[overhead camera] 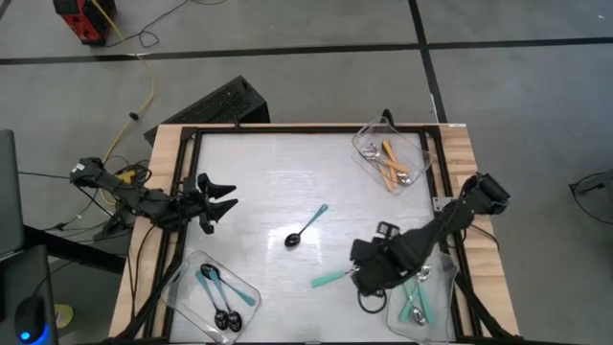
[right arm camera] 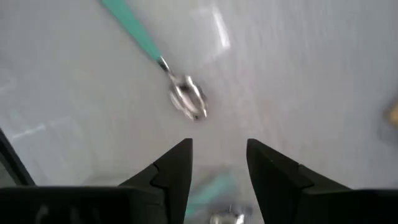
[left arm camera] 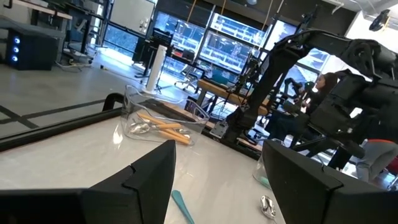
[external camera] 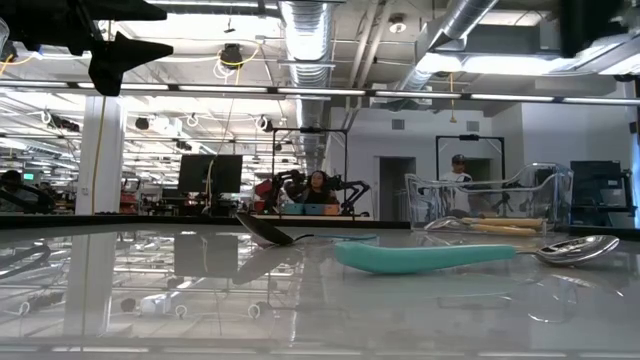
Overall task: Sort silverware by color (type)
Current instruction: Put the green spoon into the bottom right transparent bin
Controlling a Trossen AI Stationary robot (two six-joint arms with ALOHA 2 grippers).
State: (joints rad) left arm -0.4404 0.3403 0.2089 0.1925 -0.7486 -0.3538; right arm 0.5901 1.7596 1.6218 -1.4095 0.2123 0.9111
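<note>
We note the right gripper (right arm camera: 217, 165) half open, empty, over the teal spoon (overhead camera: 333, 278) beside the near-right tray (overhead camera: 442, 316). Left gripper (overhead camera: 222, 198) open, waiting far left. Risk: the thin handle skids off our fingertips on glossy table.

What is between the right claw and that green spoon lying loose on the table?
Nothing visible. The right gripper hangs open well above the teal spoon, with only bare table between its fingers and the spoon's bowl. The nearest tray sits off to the side.
</note>
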